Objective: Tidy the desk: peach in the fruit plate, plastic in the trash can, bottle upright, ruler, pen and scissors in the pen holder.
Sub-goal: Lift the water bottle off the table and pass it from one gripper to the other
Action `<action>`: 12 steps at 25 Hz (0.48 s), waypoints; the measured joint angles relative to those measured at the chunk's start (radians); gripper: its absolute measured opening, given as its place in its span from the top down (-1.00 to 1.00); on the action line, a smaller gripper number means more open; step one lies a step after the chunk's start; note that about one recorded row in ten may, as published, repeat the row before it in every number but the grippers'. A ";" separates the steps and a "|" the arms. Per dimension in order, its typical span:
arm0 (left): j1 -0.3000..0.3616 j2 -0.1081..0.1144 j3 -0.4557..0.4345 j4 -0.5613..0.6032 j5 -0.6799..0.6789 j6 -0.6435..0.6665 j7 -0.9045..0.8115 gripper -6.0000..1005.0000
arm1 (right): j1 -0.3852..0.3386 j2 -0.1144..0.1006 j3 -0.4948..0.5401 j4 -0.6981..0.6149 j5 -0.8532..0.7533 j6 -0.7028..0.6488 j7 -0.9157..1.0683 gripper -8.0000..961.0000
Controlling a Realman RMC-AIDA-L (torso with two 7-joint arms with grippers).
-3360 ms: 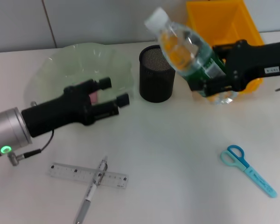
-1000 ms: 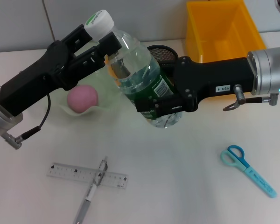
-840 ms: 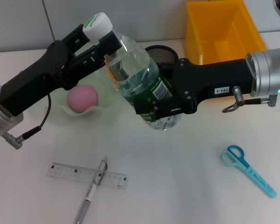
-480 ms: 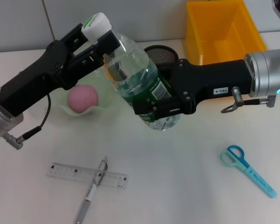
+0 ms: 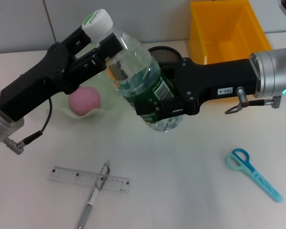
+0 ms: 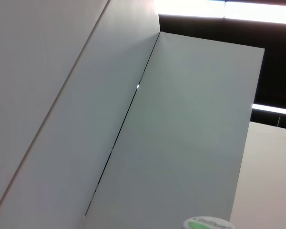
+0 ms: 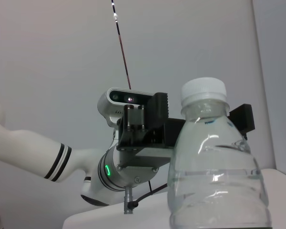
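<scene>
The right gripper (image 5: 164,109) squeezes the bottle (image 5: 138,81) around its green label. The left gripper (image 5: 102,40) pinches its neck under the white cap (image 5: 97,21). The label's words are too small to read.

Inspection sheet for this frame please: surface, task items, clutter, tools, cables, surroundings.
Surface: white desk.
Job's things: bottle held off the desk; peach in fruit plate; ruler under pen; scissors loose; pen holder; yellow trash can.
Clutter: nothing seen.
Grippers: right tool shut on bottle's body; left tool at its neck.
Cables: black lead by left wrist.
Surroundings: pale wall.
</scene>
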 joint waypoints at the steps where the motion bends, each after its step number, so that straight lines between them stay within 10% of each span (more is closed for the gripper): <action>1: 0.000 0.000 0.000 0.000 0.000 0.000 0.000 -0.67 | 0.000 0.000 0.000 0.000 0.000 0.000 0.000 -0.62; 12: 0.000 0.000 0.000 -0.001 0.000 0.002 0.008 -0.35 | 0.004 0.000 -0.008 0.000 0.000 -0.001 0.001 -0.62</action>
